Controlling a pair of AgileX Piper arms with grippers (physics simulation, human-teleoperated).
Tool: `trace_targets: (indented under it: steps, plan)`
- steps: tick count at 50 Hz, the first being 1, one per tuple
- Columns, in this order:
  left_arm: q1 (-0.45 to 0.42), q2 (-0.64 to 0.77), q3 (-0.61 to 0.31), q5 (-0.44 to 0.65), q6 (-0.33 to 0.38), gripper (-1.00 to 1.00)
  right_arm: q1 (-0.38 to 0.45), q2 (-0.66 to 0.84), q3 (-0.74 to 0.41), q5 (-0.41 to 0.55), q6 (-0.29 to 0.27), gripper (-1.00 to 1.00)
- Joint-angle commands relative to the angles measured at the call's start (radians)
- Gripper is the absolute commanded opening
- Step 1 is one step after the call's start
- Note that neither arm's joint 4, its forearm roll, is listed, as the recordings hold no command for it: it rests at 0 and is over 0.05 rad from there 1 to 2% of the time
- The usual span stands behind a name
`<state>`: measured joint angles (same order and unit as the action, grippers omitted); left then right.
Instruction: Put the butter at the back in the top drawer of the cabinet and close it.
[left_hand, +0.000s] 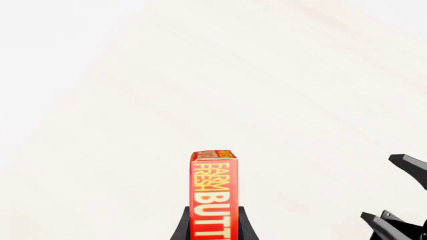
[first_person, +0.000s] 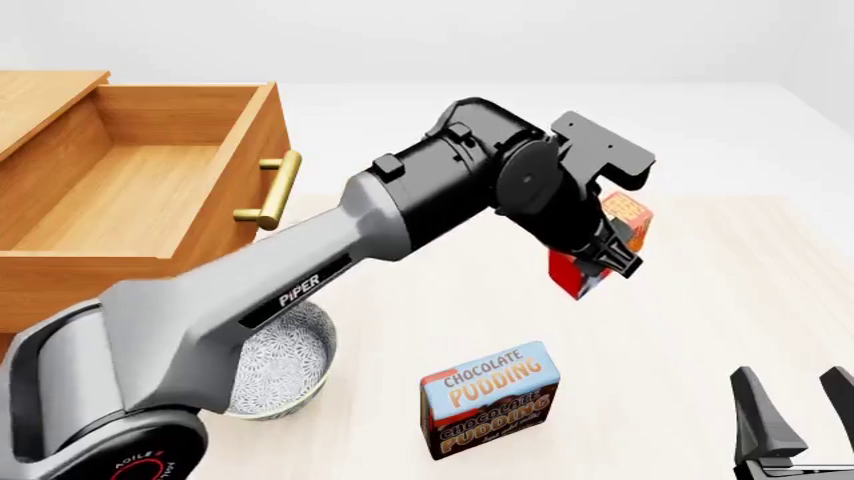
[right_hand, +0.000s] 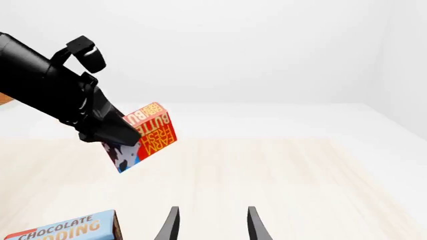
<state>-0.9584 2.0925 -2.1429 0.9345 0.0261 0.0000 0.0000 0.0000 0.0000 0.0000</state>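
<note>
Nearest in the left wrist view, two black fingers (left_hand: 184, 226) of the left gripper (left_hand: 212, 227) press on either side of the small red-orange rectangular butter box (left_hand: 213, 192), whose yellow and white lettering reads "FARM FRESH BUTT…" along its length. Beyond it lies only the pale cream tabletop (left_hand: 200, 90). Black prongs at the lower corner belong to the other arm's gripper (left_hand: 393, 200).

From the front view, the grey and black left arm (first_person: 334, 270), marked PIPER, reaches across the middle of the scene. Its gripper (first_person: 607, 255) carries the butter box (first_person: 625, 222) in the air, above the table and well to the right of the light-brown wooden cabinet (first_person: 40, 270). That cabinet's top drawer (first_person: 134, 185) stands pulled out and open, its brass bar handle (first_person: 274, 190) facing the arm. A patterned grey-white ceramic bowl (first_person: 287, 365) sits on the table just beside the arm's base, partly hidden by it. Closer to the camera stands a blue-and-brown "CHOCOLATE PUDDING" box (first_person: 490, 398), upright and a little tilted. At the lower right, the right gripper (first_person: 798, 415) shows two dark fingers spread apart with nothing between them.

Through the right wrist view, the right gripper's (right_hand: 210, 225) fingers (right_hand: 171, 225) stand parted and empty. Ahead and above, the butter box (right_hand: 150, 135) hangs tilted, clamped at its lower end by the left gripper (right_hand: 113, 135). A corner of the pudding box (right_hand: 67, 229) peeks in below.
</note>
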Motion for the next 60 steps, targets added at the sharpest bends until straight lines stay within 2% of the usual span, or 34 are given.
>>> trace_targets:
  steps: [1,12,16,47,60]
  plan:
    - [0.036,-0.097,0.029,0.008,0.039,-1.00,0.000,0.000,0.000,0.000,0.000,1.00]
    - [0.068,-0.181,0.066,0.022,0.054,-1.00,0.000,0.000,0.000,0.000,0.000,1.00]
    - [0.096,-0.228,0.109,0.015,0.066,-1.00,0.000,0.000,0.000,0.000,0.000,1.00]
    - [0.195,-0.389,0.137,0.107,0.098,-1.00,0.000,0.000,0.000,0.000,0.000,1.00]
    - [0.226,-0.424,0.116,0.159,0.091,-1.00,0.000,0.000,0.000,0.000,0.000,1.00]
